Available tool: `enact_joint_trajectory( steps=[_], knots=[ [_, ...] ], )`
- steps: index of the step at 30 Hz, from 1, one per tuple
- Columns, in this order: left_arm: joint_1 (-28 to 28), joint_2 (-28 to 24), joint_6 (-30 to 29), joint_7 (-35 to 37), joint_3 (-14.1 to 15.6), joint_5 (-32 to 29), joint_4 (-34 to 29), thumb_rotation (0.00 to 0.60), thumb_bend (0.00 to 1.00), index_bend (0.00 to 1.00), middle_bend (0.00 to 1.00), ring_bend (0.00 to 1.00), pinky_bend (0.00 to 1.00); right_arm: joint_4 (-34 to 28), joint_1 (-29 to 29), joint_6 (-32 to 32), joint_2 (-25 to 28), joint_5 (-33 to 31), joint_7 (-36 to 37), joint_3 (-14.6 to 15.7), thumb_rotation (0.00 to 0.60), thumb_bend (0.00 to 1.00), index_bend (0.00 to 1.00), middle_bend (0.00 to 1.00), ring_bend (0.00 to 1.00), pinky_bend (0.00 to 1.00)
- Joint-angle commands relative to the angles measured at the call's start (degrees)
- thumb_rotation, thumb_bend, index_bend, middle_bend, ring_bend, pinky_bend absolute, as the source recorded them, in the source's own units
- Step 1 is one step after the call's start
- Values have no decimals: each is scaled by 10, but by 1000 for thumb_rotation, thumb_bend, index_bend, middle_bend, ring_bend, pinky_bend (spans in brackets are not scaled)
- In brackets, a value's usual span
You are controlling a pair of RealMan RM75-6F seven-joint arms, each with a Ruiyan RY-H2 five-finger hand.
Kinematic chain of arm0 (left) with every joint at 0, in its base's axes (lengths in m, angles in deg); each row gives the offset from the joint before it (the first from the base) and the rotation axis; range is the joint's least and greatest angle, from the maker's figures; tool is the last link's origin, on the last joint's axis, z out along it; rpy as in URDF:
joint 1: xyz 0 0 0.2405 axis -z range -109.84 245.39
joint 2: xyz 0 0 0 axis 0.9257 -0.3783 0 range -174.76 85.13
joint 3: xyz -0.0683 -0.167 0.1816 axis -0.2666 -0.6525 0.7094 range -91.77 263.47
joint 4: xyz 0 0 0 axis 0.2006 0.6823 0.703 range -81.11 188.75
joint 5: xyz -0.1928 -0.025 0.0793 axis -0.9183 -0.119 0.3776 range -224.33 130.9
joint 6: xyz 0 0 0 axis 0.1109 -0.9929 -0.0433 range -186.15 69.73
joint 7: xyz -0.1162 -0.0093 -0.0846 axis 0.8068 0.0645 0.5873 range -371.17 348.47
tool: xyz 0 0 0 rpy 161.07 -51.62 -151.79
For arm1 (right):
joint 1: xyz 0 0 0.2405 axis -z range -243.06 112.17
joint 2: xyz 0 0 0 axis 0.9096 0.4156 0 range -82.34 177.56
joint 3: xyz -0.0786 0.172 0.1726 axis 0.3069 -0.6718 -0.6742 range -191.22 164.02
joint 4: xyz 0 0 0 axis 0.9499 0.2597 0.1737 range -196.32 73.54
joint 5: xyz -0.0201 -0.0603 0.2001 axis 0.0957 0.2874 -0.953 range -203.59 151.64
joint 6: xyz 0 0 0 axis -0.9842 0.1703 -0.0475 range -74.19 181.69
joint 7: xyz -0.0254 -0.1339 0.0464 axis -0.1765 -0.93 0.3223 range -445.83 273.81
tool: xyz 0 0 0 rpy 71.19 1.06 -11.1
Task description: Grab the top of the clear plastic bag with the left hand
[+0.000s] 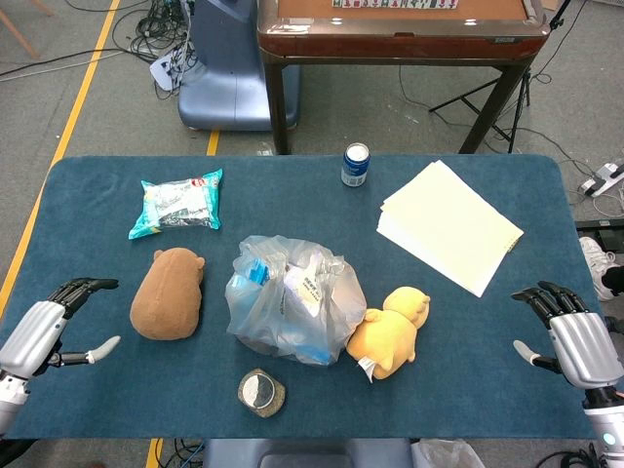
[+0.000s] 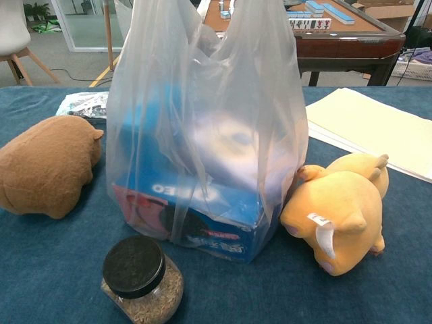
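2 plush toys (image 1: 168,293), 1 plastic bag (image 1: 292,298), 1 jar (image 1: 261,392), 1 can (image 1: 356,164), 1 snack pkt (image 1: 178,202), 1 paper stack (image 1: 448,226)

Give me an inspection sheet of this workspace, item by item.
Surface: blue cloth-covered table.
Job's things: clear plastic bag of packaged goods, upright mid-table, top ungrasped.
Clutter: brown plush toy; yellow plush toy against the bag; black-lidded glass jar; teal snack packet; blue drink can; pale yellow paper stack.
Hands: left hand open, empty, over the table's left edge; right hand open, empty.
Cables: tangle on floor.
Surroundings: brown mahjong table.
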Motion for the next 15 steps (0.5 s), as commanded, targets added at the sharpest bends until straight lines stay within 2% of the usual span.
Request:
enact_joint_trajectory(
  steps=[1,4,8,15],
  knots=[
    [57,-32,24,140,-6,49,-15,210,155,160,206,148,105,-1,0,1,0,-1,-1,0,600,179,274,268,140,211],
    [91,-38,40,216,-5,73,-16,161,141,160,204,144,100,-1,1,-1,-1,-2,-1,0,600,179,274,268,140,211],
    [128,-35,55,273,-7,93,-19,133,131,160,202,141,94,1,2,-1,-1,-5,-1,0,600,179,274,268,140,211],
    [191,-23,95,296,-14,104,-42,114,123,165,197,137,86,6,5,-2,-4,-8,4,1,600,179,274,268,140,211]
  ],
)
